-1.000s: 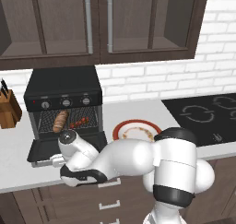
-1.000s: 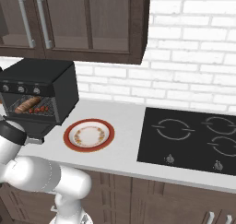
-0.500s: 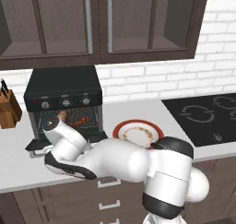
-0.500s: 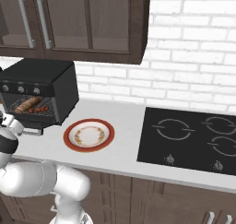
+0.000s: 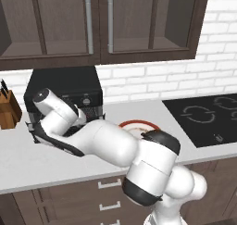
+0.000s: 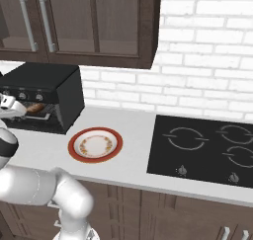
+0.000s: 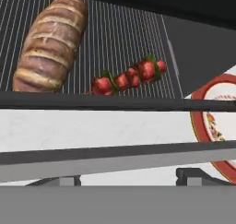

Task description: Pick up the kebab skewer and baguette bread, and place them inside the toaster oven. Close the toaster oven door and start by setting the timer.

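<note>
The toaster oven (image 5: 65, 87) is a boxy black unit standing at the left end of the white counter (image 6: 133, 135), against the brick wall, just right of a wooden knife block (image 5: 9, 112). Its row of silver-ringed knobs (image 6: 22, 95) runs across the front above the opening.

Inside, on the wire rack (image 7: 115, 43), lie both foods. The baguette bread (image 7: 50, 43) is a plump oblong loaf with a tan, ridged crust, lying on the left part of the rack. The kebab skewer (image 7: 129, 78) lies beside it to the right, apart from it: a thin stick threaded with red chunks and small green bits, set slantwise near the front of the rack. From the right base view the loaf (image 6: 34, 107) shows as a brown shape in the oven's mouth.

The toaster oven door (image 7: 115, 103) crosses the hand view as a dark band below the food, partly raised.

The gripper (image 7: 124, 179) is low in front of the oven, its two dark fingertips (image 7: 193, 176) standing well apart just outside the door's handle bar; whether they press on the door cannot be told.

A red-rimmed plate (image 6: 95, 144) sits on the counter right of the oven, and a black cooktop (image 6: 207, 147) lies farther right.
</note>
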{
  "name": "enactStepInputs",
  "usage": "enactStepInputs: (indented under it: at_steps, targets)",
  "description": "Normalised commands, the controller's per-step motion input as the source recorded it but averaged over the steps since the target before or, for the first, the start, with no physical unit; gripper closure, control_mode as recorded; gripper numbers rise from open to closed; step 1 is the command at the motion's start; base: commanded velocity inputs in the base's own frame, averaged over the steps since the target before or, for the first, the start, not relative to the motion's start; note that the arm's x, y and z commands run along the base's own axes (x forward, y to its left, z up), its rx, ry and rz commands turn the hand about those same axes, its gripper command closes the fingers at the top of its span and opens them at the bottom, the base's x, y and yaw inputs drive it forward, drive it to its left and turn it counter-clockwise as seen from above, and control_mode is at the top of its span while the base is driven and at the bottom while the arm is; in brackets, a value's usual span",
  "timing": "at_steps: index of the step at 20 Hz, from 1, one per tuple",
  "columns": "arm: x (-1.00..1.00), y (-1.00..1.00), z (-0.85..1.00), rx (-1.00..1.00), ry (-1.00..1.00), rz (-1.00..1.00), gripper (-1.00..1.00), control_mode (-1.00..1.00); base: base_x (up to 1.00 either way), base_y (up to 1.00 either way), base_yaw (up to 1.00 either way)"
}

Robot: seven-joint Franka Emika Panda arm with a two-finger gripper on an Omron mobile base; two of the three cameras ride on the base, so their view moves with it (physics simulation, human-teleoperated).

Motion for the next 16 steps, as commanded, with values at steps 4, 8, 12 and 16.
enactStepInputs:
  at_steps: [4, 8, 12, 16]
  targets:
    - [0.79, 0.00, 0.01, 0.00, -0.02, 0.00, -1.00, -1.00, 0.00, 0.00, 0.00]
    - [0.68, 0.00, 0.00, 0.02, 0.00, 0.00, -1.00, -1.00, 0.00, 0.00, 0.00]
    - [0.73, 0.00, 0.00, 0.03, 0.00, 0.00, -1.00, -1.00, 0.00, 0.00, 0.00]
    - [0.36, 0.00, 0.00, 0.02, -0.02, 0.00, -1.00, -1.00, 0.00, 0.00, 0.00]
